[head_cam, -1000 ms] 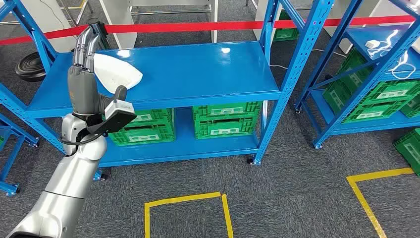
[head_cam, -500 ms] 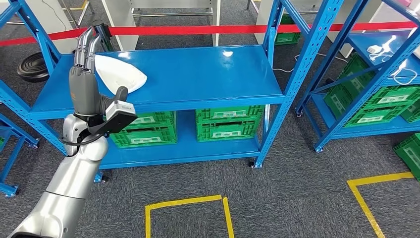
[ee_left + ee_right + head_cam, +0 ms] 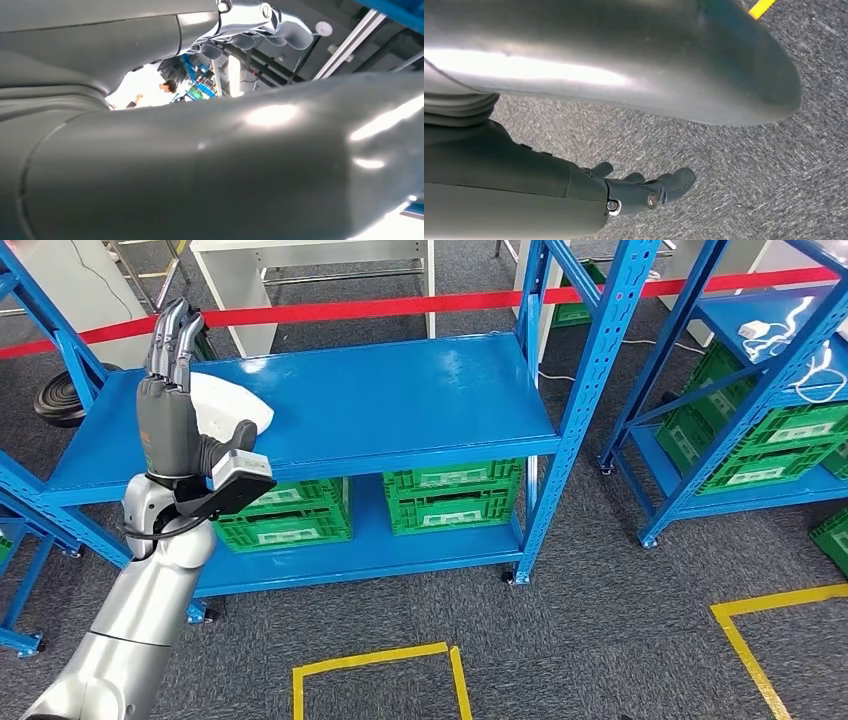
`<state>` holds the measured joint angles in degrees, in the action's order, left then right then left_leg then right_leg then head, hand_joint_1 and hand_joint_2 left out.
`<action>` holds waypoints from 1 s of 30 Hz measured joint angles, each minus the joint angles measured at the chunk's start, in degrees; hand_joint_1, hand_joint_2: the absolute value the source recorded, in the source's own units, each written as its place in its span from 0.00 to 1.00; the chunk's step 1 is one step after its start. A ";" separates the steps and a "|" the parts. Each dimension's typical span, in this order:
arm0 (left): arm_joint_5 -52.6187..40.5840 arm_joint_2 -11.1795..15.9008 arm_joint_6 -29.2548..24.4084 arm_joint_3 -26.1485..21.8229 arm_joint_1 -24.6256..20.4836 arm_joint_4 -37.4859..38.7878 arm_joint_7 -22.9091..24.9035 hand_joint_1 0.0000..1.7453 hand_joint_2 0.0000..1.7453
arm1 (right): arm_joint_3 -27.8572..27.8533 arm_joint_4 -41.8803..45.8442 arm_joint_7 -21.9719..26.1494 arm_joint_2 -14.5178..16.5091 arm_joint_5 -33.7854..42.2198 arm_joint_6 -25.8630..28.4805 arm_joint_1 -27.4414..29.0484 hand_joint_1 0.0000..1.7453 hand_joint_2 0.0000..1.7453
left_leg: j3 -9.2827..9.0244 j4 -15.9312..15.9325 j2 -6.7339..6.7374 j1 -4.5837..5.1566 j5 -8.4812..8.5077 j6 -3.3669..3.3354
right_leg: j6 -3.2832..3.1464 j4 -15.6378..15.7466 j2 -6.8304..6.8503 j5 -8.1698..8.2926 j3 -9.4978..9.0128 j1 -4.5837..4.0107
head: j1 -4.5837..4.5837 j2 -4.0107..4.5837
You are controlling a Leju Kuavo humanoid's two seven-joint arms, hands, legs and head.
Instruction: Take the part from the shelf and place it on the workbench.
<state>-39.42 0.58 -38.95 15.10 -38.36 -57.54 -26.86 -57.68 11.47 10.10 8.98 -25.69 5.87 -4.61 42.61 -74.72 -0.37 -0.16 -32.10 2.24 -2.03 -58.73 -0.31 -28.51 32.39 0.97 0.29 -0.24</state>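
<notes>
A white curved part (image 3: 238, 410) lies on the top board of the blue shelf (image 3: 400, 390), near its left end. My left hand (image 3: 168, 420) is raised in front of it, fingers straight and pointing up, thumb stuck out toward the part's near edge. The hand hides the part's left side, and I cannot tell whether it touches the part. In the left wrist view the thick grey thumb (image 3: 225, 165) lies apart from the fingers (image 3: 260, 30). My right hand (image 3: 634, 192) hangs over the grey carpet with its fingers loosely out, holding nothing.
Green crates (image 3: 455, 495) stand on the shelf's lower board. A red barrier tape (image 3: 400, 306) runs behind the shelf, with a white table (image 3: 300, 260) beyond. A second blue shelf (image 3: 760, 370) with green crates stands at the right. Yellow tape squares (image 3: 380, 655) mark the carpet.
The whole picture has shifted, so the camera has moved. Against the shelf, my left hand now covers more of the white part than before.
</notes>
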 joint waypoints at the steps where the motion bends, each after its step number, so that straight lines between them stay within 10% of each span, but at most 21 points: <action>1: 0.03 0.05 0.01 0.00 0.10 -0.01 -0.05 0.00 0.00 | 0.00 0.00 -0.06 0.00 -0.01 0.01 0.02 0.00 0.00 | -0.28 1.72 0.03 -0.10 2.00 0.01 | 0.08 -0.01 -0.04 -0.34 -0.44 0.03 | 0.00 0.00; 5: 0.11 0.13 0.03 0.00 0.11 -0.05 -0.27 0.00 0.00 | 0.00 0.00 -0.39 0.00 0.02 0.14 -0.11 0.00 0.00 | -5.44 14.50 0.08 0.04 8.60 -0.55 | 1.01 0.05 -0.09 -1.72 -1.74 0.03 | -0.05 0.00; 14: 0.10 0.18 0.02 -0.04 0.01 0.22 -0.43 0.00 0.00 | -0.02 0.00 -0.51 -0.06 0.11 0.23 -0.27 0.00 0.00 | -6.46 16.31 -0.15 -0.04 7.69 -2.10 | 2.51 0.47 0.00 -2.42 -1.93 -0.07 | -0.05 0.00; 18: 0.08 0.14 -0.15 -0.04 -0.49 0.77 -0.86 0.00 0.00 | -0.03 0.00 -0.45 -0.14 0.28 0.09 -0.30 0.00 0.00 | -8.17 16.45 -0.08 0.08 6.33 -3.15 | 2.58 -7.86 0.10 -3.42 3.74 -0.10 | 0.25 0.00; 21: 0.09 0.10 -0.15 -0.03 -0.72 1.28 -1.01 0.00 0.00 | -0.07 0.00 -0.48 -0.16 0.36 -0.05 -0.21 0.00 0.00 | -10.16 15.99 -0.24 0.45 4.17 -2.65 | 1.76 -1.89 0.14 3.04 4.41 -0.44 | 0.25 0.00; 26: 0.10 0.09 -0.16 -0.01 -0.92 1.15 -1.02 0.00 0.00 | -0.08 0.00 -0.40 -0.07 0.39 -0.21 -0.28 0.00 0.00 | -10.07 15.06 -0.21 0.49 2.92 -1.00 | 0.72 -0.06 0.03 2.60 2.95 -0.24 | 0.02 0.00; 30: -0.10 0.09 -0.17 0.03 -0.74 1.00 -0.72 0.00 0.00 | -0.09 0.00 -0.22 -0.01 0.47 -0.62 -0.29 0.00 0.00 | -2.88 2.56 -0.01 -0.09 -1.67 0.07 | 0.01 0.26 0.05 1.84 1.80 0.02 | -0.35 0.00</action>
<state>-39.53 0.67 -39.12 15.13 -39.10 -56.54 -27.58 -57.77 11.47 9.88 8.97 -25.22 5.25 -4.89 39.73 -72.16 -0.37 -0.25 -33.77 2.32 -2.02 -58.47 -0.25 -26.67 34.19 0.98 -0.05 -0.24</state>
